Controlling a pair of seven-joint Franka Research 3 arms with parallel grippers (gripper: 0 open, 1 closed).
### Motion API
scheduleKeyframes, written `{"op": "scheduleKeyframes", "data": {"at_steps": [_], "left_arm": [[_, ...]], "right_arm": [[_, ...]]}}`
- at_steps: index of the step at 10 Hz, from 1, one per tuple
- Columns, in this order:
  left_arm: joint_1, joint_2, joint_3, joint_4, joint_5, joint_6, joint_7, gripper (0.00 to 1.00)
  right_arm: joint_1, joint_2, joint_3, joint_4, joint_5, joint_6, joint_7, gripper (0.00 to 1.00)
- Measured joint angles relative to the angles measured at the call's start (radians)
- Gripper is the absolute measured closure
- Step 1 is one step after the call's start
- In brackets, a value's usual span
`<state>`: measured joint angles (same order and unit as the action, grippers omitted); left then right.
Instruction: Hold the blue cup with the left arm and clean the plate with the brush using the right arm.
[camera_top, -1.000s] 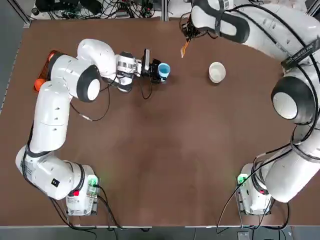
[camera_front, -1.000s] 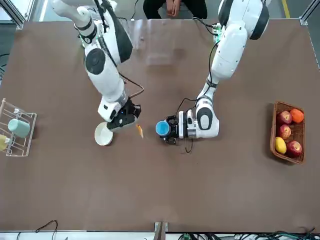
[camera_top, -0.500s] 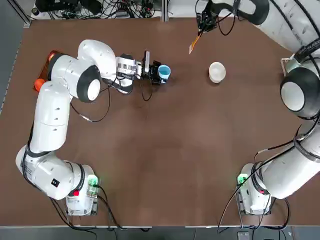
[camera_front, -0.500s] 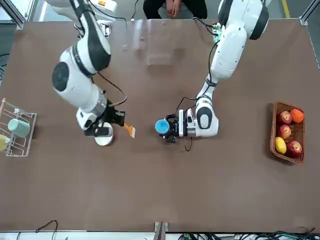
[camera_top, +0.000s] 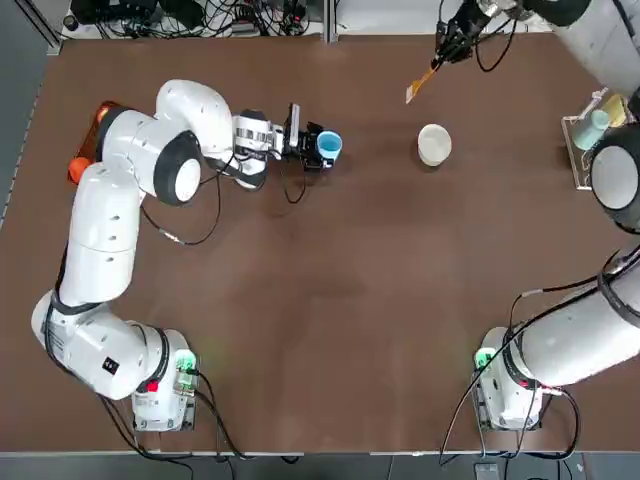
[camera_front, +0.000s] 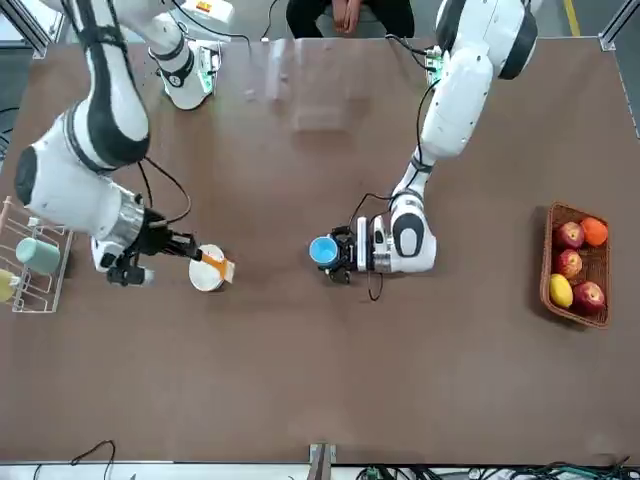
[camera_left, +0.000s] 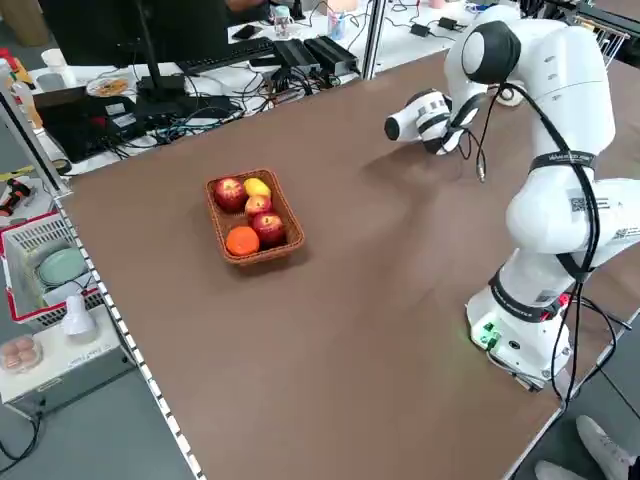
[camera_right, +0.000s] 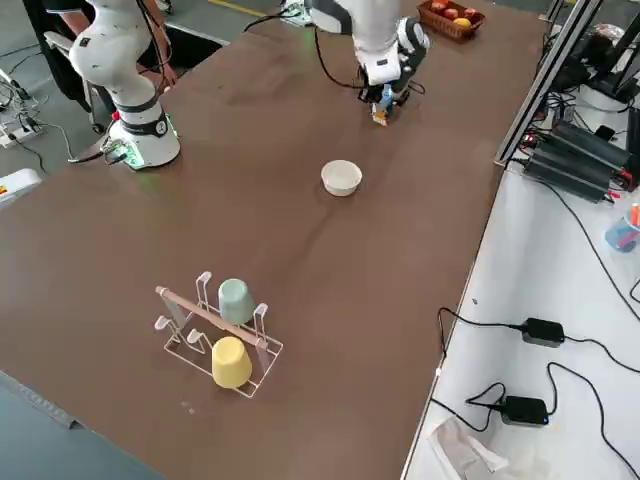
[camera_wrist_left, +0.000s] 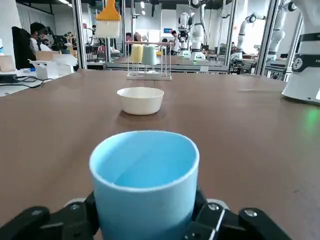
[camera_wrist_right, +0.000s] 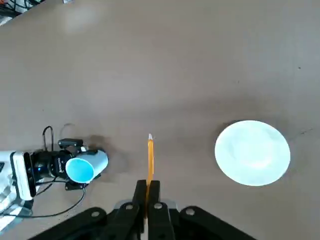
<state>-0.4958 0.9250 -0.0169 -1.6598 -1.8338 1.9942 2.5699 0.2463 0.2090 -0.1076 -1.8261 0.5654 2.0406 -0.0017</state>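
The left gripper (camera_top: 312, 145) clamps the blue cup (camera_top: 328, 146) in the table's (camera_top: 330, 300) far half. The right gripper (camera_wrist_right: 148, 192) pinches the orange brush (camera_wrist_right: 150, 157) above the white plate (camera_wrist_right: 252, 152). The front view shows the fruit basket (camera_left: 252, 216) and cup rack (camera_right: 220, 340).

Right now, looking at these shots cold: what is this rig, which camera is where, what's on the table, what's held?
Two white robot arms share a brown table. The views: overhead, facing the robot, one from each side, one on each wrist. The left gripper is shut on the blue cup, which stands on the table. The right gripper, raised above the table, is shut on the orange brush. The white plate sits untouched between them. Also there: a fruit basket at the robot's left and a cup rack at its right.
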Motion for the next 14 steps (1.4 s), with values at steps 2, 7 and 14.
{"op": "scheduleKeyframes", "data": {"at_steps": [2, 7, 14], "left_arm": [[0.0, 0.002, 0.0, -0.002, 0.0, -0.001, 0.009, 0.34], [0.001, 0.007, 0.001, -0.002, -0.007, -0.001, 0.014, 0.29], [0.005, 0.008, 0.003, -0.006, -0.029, -0.001, 0.016, 0.0]], "right_arm": [[-0.076, -0.008, 0.001, -0.07, 0.051, -0.012, -0.17, 0.96], [-0.209, -0.01, 0.001, -0.19, 0.092, -0.016, -0.486, 0.96], [-0.251, 0.024, 0.002, -0.257, 0.188, 0.044, -0.572, 0.96]]}}
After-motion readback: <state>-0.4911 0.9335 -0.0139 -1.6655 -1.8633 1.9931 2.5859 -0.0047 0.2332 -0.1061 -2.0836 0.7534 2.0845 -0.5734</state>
